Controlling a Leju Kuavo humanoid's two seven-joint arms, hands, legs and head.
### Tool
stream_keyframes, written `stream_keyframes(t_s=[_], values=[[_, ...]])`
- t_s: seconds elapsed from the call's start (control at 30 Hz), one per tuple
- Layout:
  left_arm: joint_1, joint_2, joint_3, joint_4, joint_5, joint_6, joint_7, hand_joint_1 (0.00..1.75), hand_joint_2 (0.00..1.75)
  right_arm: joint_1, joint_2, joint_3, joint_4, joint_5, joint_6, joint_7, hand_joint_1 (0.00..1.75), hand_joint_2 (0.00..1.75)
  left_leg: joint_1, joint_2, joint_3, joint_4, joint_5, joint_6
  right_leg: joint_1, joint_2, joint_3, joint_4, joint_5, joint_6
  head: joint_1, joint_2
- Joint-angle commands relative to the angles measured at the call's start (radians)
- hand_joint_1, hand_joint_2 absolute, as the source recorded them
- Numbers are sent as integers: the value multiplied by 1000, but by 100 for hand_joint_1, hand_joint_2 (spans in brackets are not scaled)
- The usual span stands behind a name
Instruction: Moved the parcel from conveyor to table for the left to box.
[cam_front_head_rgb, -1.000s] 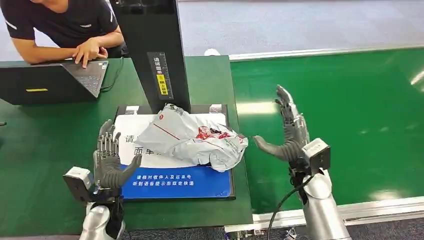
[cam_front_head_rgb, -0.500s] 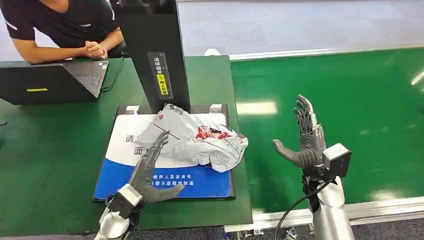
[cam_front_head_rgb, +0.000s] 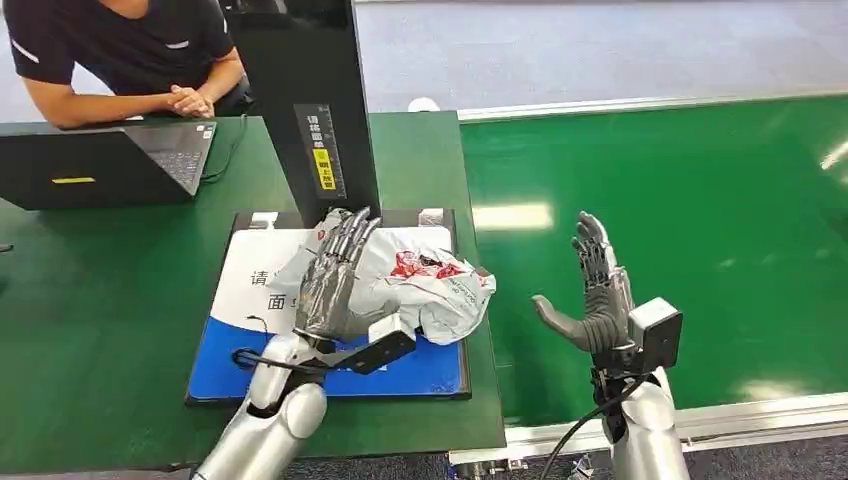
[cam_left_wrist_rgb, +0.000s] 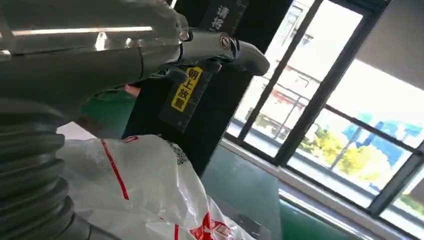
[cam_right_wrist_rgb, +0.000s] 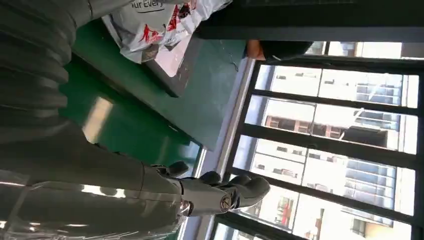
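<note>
Half the job looked done: the parcel lay on the table. My left hand was moving above it, ungrasping; my right hand hovered released over the conveyor.

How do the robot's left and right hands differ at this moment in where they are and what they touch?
The left hand is moving over the grey parcel on the table's blue-and-white mat; the right hand stands upright above the green conveyor, touching nothing. Both have their fingers extended.
</note>
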Motion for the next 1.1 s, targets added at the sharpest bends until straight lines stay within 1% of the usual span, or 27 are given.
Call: stream_keyframes(t_s=[0.03,0.07,0.17,0.2,0.23,0.27,0.3,0.37,0.43,0.47,0.5,0.57,0.83,1.1], values=[[-112,9,-92,238,-18,-86,29,0,175,-9,12,-42,65,-6,10,-3,0,175,0,-2,3,-2,0,0,0,-3,2,-1,0,-2,0,0],[-125,13,-110,264,-16,-145,20,0,175,-13,9,-42,74,-10,10,-7,0,175,0,-3,3,-2,0,0,0,-3,3,-1,0,-2,0,0],[-134,15,-129,313,-5,-213,17,0,175,-12,6,-43,79,-11,9,-7,0,175,-1,-3,3,-3,1,0,0,-3,3,-1,0,-2,0,0],[-147,16,-135,354,-27,-235,71,0,175,-6,9,-44,74,-10,8,-6,0,175,0,-1,3,-2,0,0,0,-2,2,-1,0,-2,0,0],[-155,18,-150,376,-58,-230,101,0,175,1,12,-48,64,-11,7,-6,0,175,-1,-2,4,-3,1,0,-1,-3,4,-2,0,-2,0,0],[-167,21,-160,408,-92,-231,144,0,175,7,16,-51,56,-11,7,-5,0,175,0,-3,2,-2,1,0,0,-3,3,-1,0,-2,0,0],[-171,18,-150,425,-90,-243,165,0,175,9,18,-53,52,-11,7,-5,0,175,0,-3,3,-2,1,0,0,-3,3,-1,0,-2,0,0],[-182,20,-134,463,-100,-246,202,0,175,16,23,-56,38,-10,6,-4,0,175,-1,-3,5,-4,1,-1,-1,-3,4,-2,0,-3,0,0],[-180,21,-112,468,-96,-239,205,0,175,23,26,-53,27,-3,6,-1,0,175,0,-1,3,-2,0,-1,0,-1,2,-1,0,-2,0,0],[-177,23,-106,461,-94,-234,203,14,175,25,26,-53,23,-2,5,0,0,175,-1,-1,4,-3,0,-1,0,-2,3,-1,0,-3,0,0],[-170,25,-96,448,-93,-223,201,175,175,29,27,-53,19,-1,5,0,0,175,0,-1,2,-2,0,-1,0,-1,2,-1,0,-2,0,0],[-160,31,-85,426,-96,-219,198,175,175,32,28,-54,17,-1,5,1,0,175,0,0,4,-3,0,-1,0,0,3,-1,0,-2,0,0],[-117,58,-19,345,-90,-178,185,175,175,35,35,-53,14,4,4,4,0,175,0,1,3,-2,0,-1,0,1,2,-1,0,-1,0,0],[-116,60,-16,341,-91,-180,184,175,175,36,35,-54,13,4,4,4,0,175,0,1,4,-2,0,-1,0,1,3,-1,0,-2,0,0]])
